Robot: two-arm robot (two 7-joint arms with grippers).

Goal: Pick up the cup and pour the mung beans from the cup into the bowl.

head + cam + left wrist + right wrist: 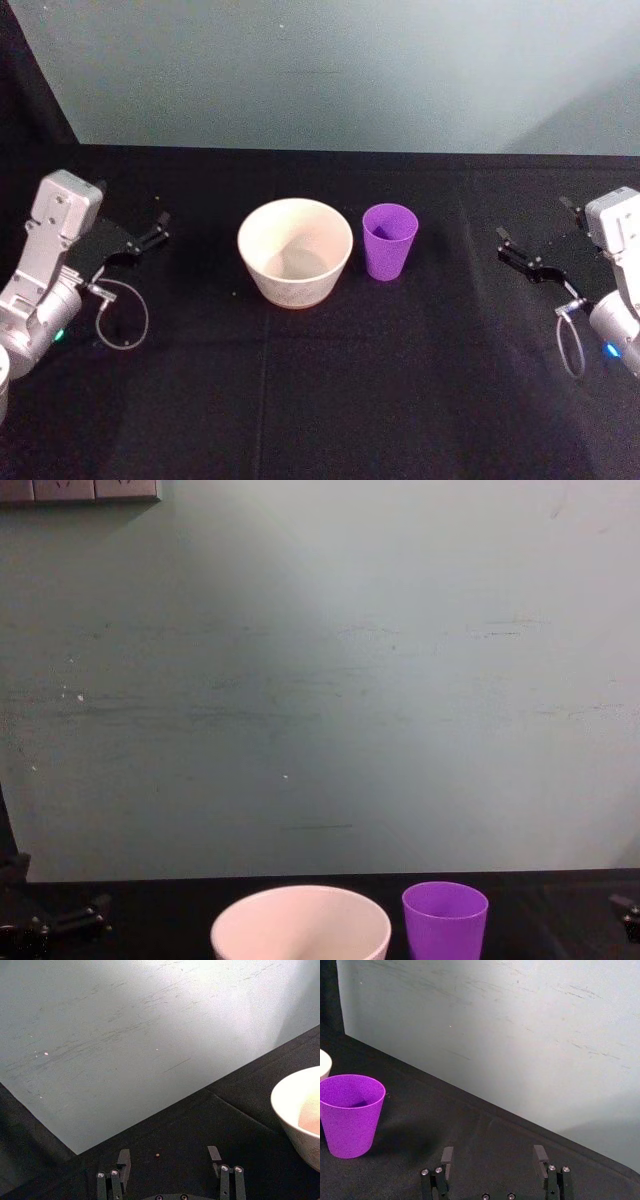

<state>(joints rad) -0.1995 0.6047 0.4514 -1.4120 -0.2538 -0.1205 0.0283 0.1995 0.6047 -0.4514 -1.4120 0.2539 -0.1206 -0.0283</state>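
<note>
The purple cup [389, 240] stands upright on the black table, just right of the white bowl [295, 250] and close to it without touching. The mung beans are hidden inside the cup; its inside looks only shadowed in the right wrist view. My left gripper [152, 232] hovers open to the left of the bowl, well apart from it. On the far right my right gripper [515, 250] is open, with nothing between its fingers. The right wrist view has the cup [350, 1115] off to one side of the open right gripper [493, 1155]. The left gripper [169, 1156] sees the bowl [300, 1110].
A pale green wall [320, 680] rises behind the black table [320, 400]. One tiny loose grain [157, 1154] lies on the cloth between the left gripper's fingers. Free table stretches in front of the bowl and cup.
</note>
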